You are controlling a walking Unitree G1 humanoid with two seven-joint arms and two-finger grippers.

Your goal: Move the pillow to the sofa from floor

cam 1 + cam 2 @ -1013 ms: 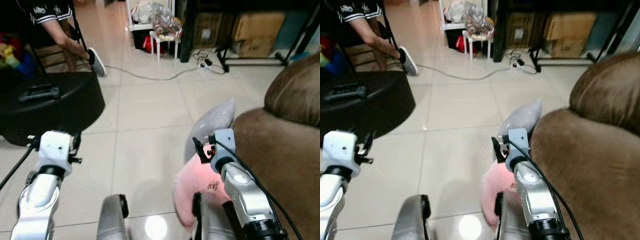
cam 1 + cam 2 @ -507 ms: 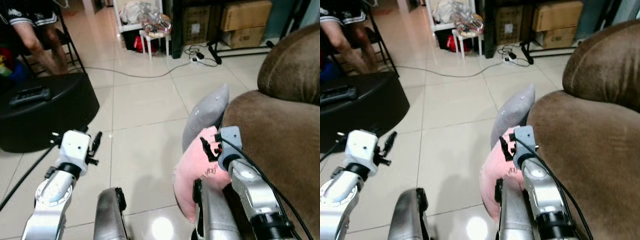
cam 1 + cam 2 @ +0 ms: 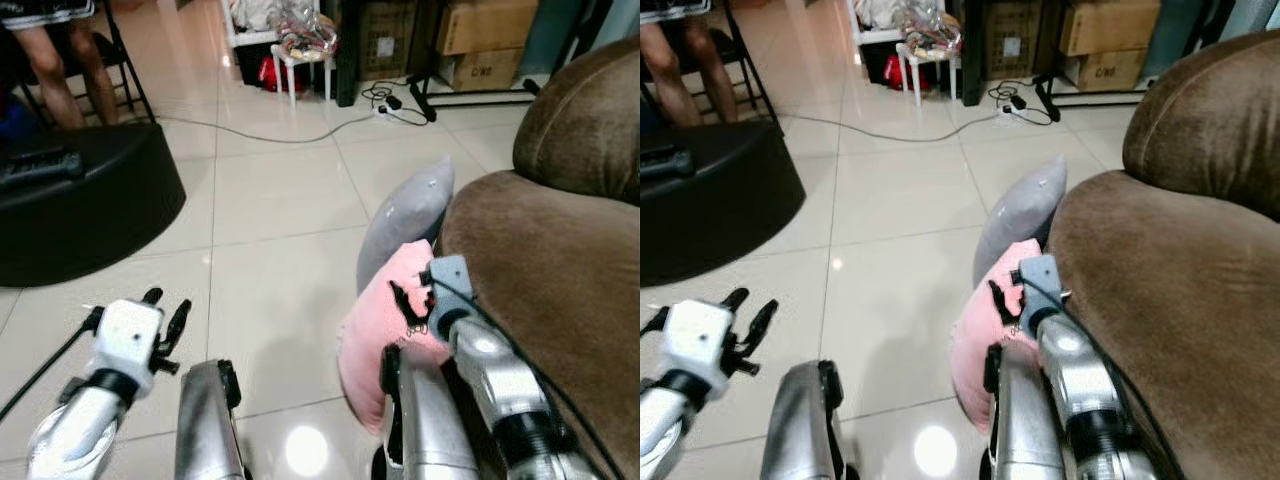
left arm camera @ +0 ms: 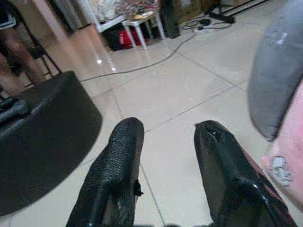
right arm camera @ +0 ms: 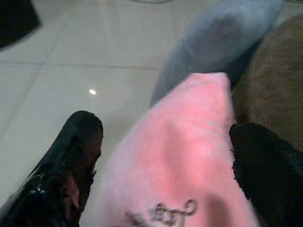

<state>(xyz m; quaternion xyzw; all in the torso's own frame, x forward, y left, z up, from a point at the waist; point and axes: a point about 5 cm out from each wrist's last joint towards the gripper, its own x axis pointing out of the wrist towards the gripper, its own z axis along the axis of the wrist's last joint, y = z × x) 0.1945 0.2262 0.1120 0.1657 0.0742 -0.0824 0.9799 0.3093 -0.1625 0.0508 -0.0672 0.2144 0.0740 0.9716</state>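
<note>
Sofa, brown, with a rounded, plush arm, stands on glossy pale floor tiles. Black round pouffe sits well apart, at the robot's left. Grey pillow, smooth and tapered, leans on the sofa front, with a fuzzy pink pillow just before it, both resting on the floor. Right gripper reaches forward, its 2 fingers spread around the pink pillow. Left gripper hovers over bare tile, fingers apart.
</note>
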